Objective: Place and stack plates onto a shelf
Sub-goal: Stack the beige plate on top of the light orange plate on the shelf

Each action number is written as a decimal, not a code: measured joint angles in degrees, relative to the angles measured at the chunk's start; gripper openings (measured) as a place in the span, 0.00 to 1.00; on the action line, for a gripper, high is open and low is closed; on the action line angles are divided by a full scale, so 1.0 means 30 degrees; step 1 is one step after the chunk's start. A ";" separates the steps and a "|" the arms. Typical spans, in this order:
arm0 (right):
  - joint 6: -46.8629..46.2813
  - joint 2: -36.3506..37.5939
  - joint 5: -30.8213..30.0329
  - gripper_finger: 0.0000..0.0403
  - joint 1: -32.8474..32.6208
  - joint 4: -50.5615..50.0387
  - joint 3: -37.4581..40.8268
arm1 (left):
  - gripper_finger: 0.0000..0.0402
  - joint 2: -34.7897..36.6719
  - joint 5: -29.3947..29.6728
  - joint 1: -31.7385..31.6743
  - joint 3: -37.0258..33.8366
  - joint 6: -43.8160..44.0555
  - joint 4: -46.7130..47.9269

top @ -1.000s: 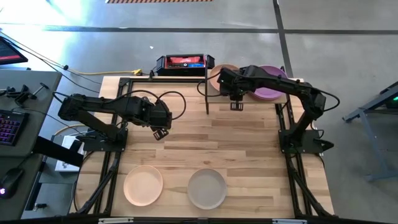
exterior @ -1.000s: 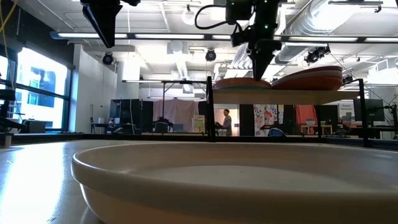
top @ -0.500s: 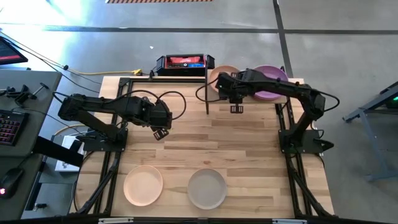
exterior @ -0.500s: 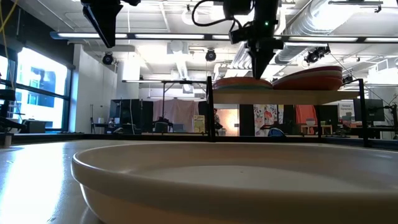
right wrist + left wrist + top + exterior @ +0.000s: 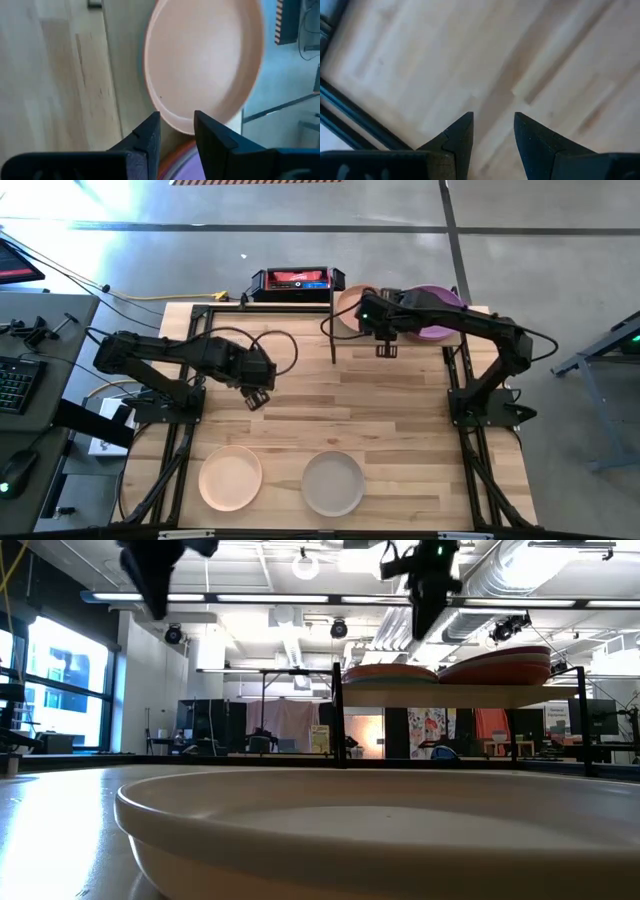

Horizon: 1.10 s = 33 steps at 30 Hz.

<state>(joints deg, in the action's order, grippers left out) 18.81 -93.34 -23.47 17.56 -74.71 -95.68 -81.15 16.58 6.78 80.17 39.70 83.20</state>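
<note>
Both jaws stand a little apart and hold nothing. Right gripper (image 5: 386, 350) hovers by the far wooden shelf (image 5: 440, 695), where a round tan plate (image 5: 202, 60) tops one stack. Left gripper (image 5: 254, 397) should move nearer the front and a little left, then lower to the near-left round peach plate (image 5: 230, 477), pinching its rim gently.

From above, the right arm covers much of the purple plate (image 5: 437, 330) at one o'clock. The lower plates in both shelf (image 5: 450, 695) stacks stay hidden; colours unclear.

Peach plate (image 5: 230, 477), pale grey plate (image 5: 333, 482)
</note>
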 joint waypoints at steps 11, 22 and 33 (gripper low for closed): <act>-0.3734 0.0648 0.5239 0.24 -0.1606 -0.0280 -0.3618 | 0.33 -0.0020 -0.3668 0.2603 -0.4203 0.2065 -0.1142; -0.3774 0.0634 0.5334 0.24 -0.2661 -0.0390 -0.3461 | 0.33 -0.0020 -0.5990 0.4921 -0.7880 0.2409 -0.4734; -0.3818 0.0626 0.5326 0.24 -0.2654 -0.0590 -0.3438 | 0.33 -0.0006 -0.7952 0.7035 -1.0173 0.3064 -0.7471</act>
<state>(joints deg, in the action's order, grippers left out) 7.35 -91.46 -7.49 9.59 -76.48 -106.00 -81.17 -7.28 27.89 49.65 48.89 60.79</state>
